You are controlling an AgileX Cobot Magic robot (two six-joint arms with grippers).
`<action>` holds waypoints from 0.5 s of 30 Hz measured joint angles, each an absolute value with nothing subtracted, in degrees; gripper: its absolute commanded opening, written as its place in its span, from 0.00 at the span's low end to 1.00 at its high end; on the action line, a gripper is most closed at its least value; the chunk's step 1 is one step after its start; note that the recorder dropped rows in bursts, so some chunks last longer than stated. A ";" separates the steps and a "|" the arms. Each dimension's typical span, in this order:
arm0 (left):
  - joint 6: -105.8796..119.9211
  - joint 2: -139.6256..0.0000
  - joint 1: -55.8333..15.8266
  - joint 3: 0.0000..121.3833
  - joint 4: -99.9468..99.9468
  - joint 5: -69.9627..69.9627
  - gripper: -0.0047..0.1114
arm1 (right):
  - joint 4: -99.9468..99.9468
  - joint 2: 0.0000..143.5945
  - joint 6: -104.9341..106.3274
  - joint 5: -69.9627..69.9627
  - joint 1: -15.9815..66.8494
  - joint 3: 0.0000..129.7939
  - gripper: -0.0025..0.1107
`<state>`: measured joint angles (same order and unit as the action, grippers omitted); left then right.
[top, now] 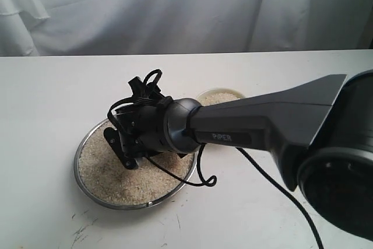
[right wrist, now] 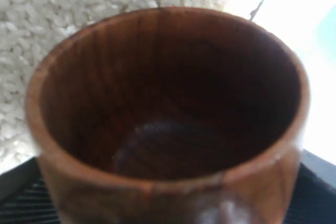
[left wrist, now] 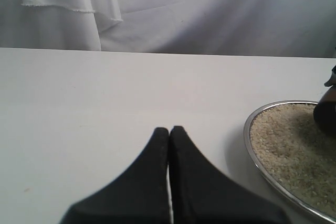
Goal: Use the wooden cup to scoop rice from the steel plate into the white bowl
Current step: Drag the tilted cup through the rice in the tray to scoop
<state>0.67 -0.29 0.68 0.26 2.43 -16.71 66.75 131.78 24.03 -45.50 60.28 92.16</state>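
The steel plate (top: 83,179) lies on the white table, spread with rice (top: 111,179). My right gripper (top: 126,151) hangs low over the plate's middle, shut on the wooden cup (right wrist: 168,103). In the right wrist view the cup's dark inside holds no grains, and rice (right wrist: 47,9) lies just beyond its rim. The arm hides the cup in the exterior view. The white bowl (top: 224,93) stands behind the plate with rice in it, partly covered by the arm. My left gripper (left wrist: 169,129) is shut and empty over bare table beside the plate (left wrist: 252,124).
A black cable (top: 201,176) loops down from the right arm over the plate's near right rim. White cloth (top: 175,10) hangs behind the table's far edge.
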 measured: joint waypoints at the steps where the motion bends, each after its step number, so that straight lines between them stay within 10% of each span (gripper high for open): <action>1: 0.67 -0.29 0.68 0.26 2.43 -16.71 0.04 | 66.64 131.78 24.03 -45.26 60.28 92.16 0.02; 15: 0.67 -0.29 0.68 0.26 2.43 -16.71 0.04 | 65.69 131.90 24.03 -44.88 61.44 92.16 0.02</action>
